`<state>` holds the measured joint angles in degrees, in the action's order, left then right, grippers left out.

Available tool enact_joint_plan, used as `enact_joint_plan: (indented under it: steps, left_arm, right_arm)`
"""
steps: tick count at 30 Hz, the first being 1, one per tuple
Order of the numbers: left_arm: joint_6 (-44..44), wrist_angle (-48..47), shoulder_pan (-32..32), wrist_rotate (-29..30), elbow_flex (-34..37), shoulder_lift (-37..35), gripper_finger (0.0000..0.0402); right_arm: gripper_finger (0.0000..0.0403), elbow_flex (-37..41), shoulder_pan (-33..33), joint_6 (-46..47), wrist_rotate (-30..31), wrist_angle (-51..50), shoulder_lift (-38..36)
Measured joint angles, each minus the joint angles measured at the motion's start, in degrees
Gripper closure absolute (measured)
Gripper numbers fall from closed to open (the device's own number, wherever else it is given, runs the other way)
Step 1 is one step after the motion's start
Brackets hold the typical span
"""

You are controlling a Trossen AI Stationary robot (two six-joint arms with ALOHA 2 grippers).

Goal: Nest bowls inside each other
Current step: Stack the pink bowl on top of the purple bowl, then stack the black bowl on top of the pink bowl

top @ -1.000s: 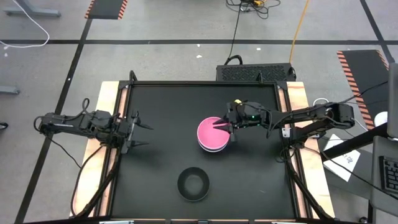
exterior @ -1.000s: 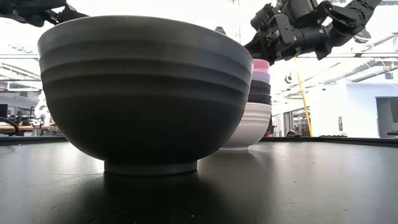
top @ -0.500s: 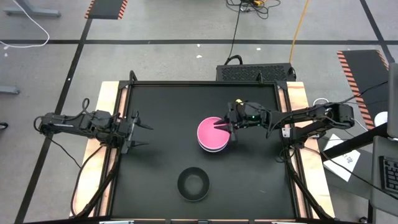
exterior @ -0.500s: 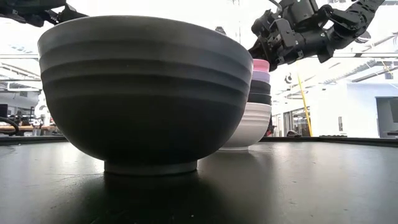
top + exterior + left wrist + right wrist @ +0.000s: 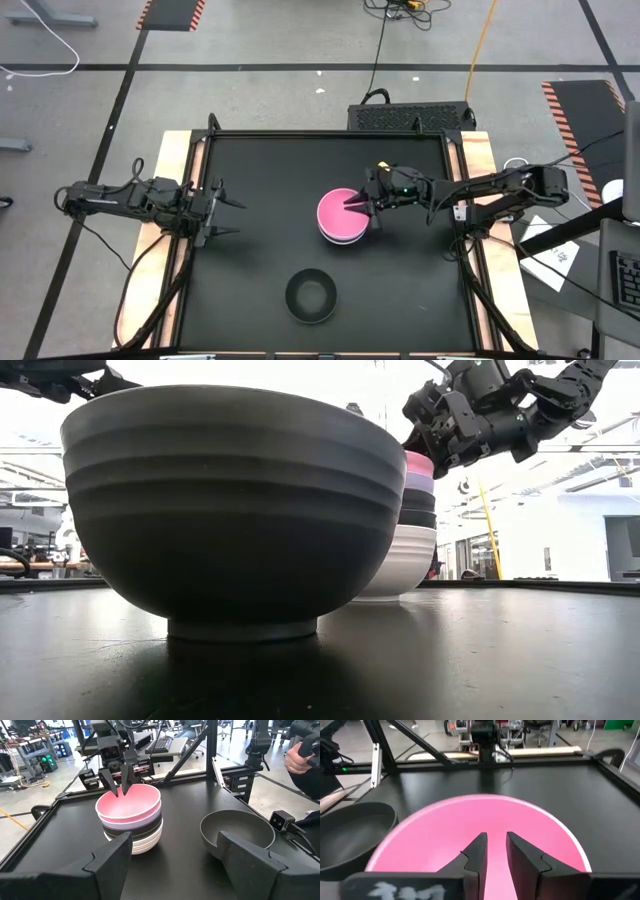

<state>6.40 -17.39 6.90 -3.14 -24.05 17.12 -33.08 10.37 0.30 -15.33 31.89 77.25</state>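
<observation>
Black worktop: nested stack at centre, pink bowl uppermost. Right gripper narrow, empty, above pink rim. Left gripper wide at 9 o'clock. Remaining: lone black bowl, 6 o'clock.

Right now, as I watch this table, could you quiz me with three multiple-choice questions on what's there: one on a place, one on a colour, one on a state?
1. Where does the lone black bowl stand, seen from above?
A. Inside the stack
B. Alone, near the table's front edge
C. Under the left gripper

2. Which colour is the top bowl of the stack?
A. Pink
B. White
C. Black

3. How is the left gripper?
A. Shut on a bowl
B. Holding a lid
C. Open, holding nothing

Answers:
1. B: it stands apart from the stack in the high view.
2. A: the pink bowl lies uppermost, the right gripper over its rim.
3. C: its fingers stand spread at the table's left side, with no bowl between them.
</observation>
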Motion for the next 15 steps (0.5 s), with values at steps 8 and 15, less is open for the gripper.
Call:
enact_joint_plan:
  steps: [8,15]
  left_arm:
    - [0.0,0.0,0.0,-0.3,0.0,0.0,0.0108]
    - [0.0,-0.1,0.0,-0.4,0.0,0.0,0.0108]
  right_arm:
    - [0.0341,0.0,0.0,0.6,0.0,2.7,2.1]
    - [0.0341,0.0,-0.2,0.1,0.0,5.8,2.1]
